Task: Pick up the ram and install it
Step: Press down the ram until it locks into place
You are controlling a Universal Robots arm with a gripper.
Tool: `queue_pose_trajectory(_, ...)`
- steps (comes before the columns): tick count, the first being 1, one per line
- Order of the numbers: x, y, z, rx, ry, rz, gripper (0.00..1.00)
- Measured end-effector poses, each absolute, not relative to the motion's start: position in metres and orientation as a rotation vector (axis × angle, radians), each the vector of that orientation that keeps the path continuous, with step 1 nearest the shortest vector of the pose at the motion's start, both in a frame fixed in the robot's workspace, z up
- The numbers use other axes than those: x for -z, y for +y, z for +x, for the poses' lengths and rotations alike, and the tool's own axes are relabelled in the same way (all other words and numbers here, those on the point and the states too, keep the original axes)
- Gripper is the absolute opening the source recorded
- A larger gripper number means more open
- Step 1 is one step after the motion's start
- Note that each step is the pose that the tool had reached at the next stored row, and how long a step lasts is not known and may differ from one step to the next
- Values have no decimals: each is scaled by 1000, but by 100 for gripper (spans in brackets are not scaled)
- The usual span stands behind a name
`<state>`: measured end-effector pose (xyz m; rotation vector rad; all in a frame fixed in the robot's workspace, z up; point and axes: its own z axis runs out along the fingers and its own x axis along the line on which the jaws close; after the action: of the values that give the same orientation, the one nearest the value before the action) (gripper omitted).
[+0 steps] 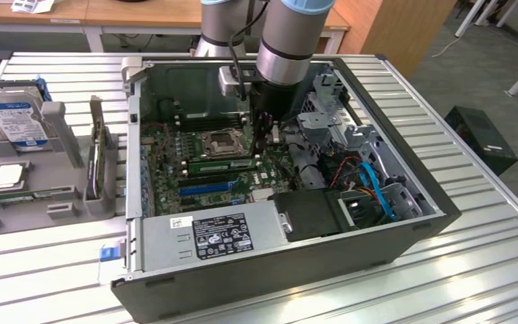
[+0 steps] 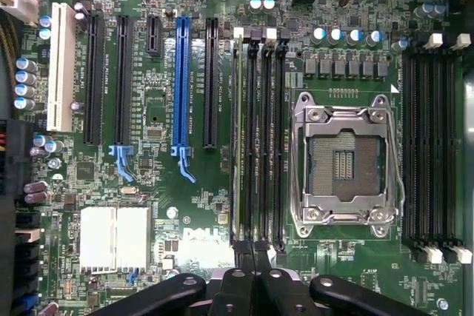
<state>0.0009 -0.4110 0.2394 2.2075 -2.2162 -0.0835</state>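
green ram [image 2: 245, 138] sits in a slot, jaws closed above it.

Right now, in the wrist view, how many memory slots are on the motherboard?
8. Four memory slots sit between the CPU socket and the blue expansion slot; four more sit beyond the socket's far side. None seems hidden.

Lab or workshop: opened PC case [image 1: 286, 270] on slatted metal bench [image 1: 475, 270], wooden desks [image 1: 142, 13] behind.
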Motion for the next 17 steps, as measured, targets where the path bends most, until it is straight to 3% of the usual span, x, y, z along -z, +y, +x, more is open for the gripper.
queue_pose_trajectory(17, -239, -411, -41, 83, -2216, 2208, 11)
